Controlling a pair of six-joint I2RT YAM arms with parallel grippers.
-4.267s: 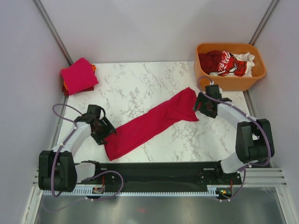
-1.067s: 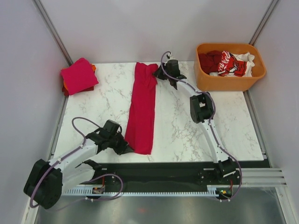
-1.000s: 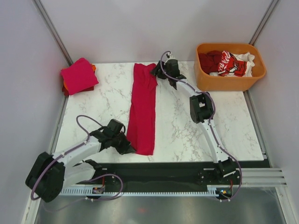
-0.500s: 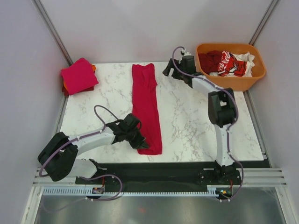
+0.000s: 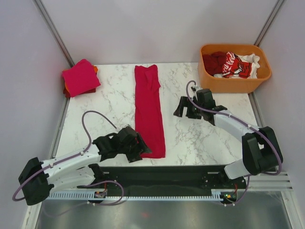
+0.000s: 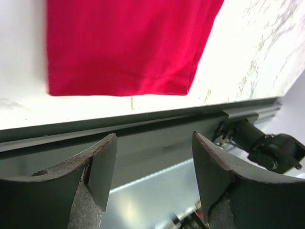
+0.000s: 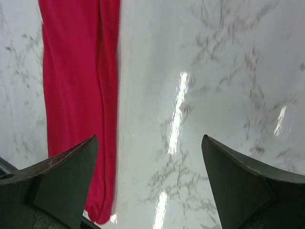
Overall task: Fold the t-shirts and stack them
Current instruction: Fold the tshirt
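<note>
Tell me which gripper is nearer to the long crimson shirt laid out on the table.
Left. The left gripper sits open at the near-left corner of the crimson shirt, by its hem; the right gripper hangs open over bare marble, clear of its right edge.

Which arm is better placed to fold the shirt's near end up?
Probably the left arm: its jaws stand open at the shirt's near hem, while the right arm hovers beside the shirt's middle.

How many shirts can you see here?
7 visible: one crimson shirt laid out on the table, three in the far-left stack (pink over orange and dark red), three in the orange tub (dark red, printed red, white). More may be hidden.
</note>
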